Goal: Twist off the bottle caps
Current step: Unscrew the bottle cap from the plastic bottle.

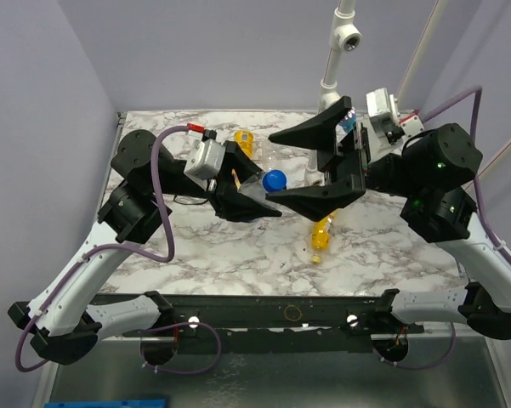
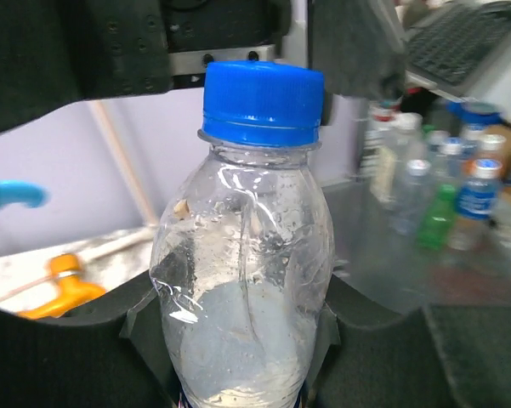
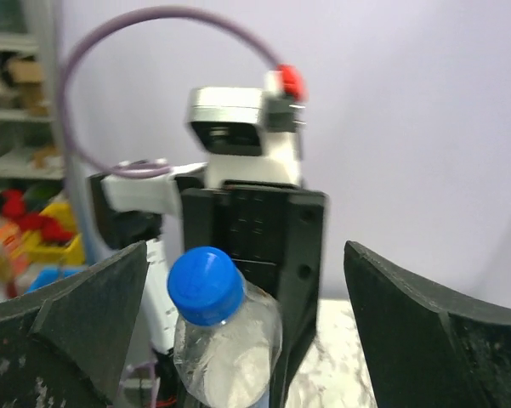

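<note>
The white-and-grey marble-patterned table (image 1: 238, 255) lies below the clear plastic bottle (image 2: 242, 280), which is held up off it, tilted, near the middle of the workspace. The black left gripper (image 1: 257, 197) is clenched around this bottle's lower body, its two fingers hugging either side of the wall. The black right gripper (image 1: 270, 167) stands released and spread wide on the bottle's top side. One jaw is on each side of the neck and neither touches it.

A yellow-orange plastic bottle (image 1: 323, 234) lies on its side on the table, nearer to the arm bases than the held bottle and to its right. A second one (image 1: 244, 140) sits beyond the held bottle, towards the back wall.

The blue ribbed screw cap (image 2: 262, 102) is seated on the held bottle's neck, its lower ring close against the collar, so it looks not yet unscrewed.

The bottle seems nearly empty, so light, and its thin wall is creased and dented. It will likely buckle or spin under a hard squeeze or a twist. The cap looks stiff, and its ribs should give the pads a good bite. The sensible hold is on the cap's ribbed side wall, pads opposite each other and square to the neck.
</note>
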You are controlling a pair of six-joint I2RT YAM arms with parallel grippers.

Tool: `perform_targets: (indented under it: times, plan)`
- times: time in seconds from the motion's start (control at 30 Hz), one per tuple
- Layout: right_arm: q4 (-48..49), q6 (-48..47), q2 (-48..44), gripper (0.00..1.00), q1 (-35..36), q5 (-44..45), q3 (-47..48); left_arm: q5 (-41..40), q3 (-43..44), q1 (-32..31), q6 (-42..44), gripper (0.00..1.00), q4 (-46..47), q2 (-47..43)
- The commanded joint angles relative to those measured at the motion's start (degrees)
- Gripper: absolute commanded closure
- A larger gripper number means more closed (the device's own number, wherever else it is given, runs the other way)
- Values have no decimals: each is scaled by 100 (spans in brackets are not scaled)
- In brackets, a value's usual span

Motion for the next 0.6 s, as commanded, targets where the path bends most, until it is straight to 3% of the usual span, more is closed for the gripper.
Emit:
perform_targets:
  times: [0.0, 0.13, 0.23, 0.57]
  plan:
    - [-290, 166, -279, 0, 16, 2124, -185, -1776, -251, 27, 1645, 100, -334, -258]
    - [-58, 319, -505, 0, 16, 3194, -485, -2723, -565, 24, 2619, 100, -309, -351]
    - [120, 448, -505, 0, 16, 3361, -545, -3150, -580, 27, 2562, 100, -296, -282]
    - [-176, 478, 176, 8, 16, 3441, -119, -3278, -575, 15, 2388, 100, -251, -236]
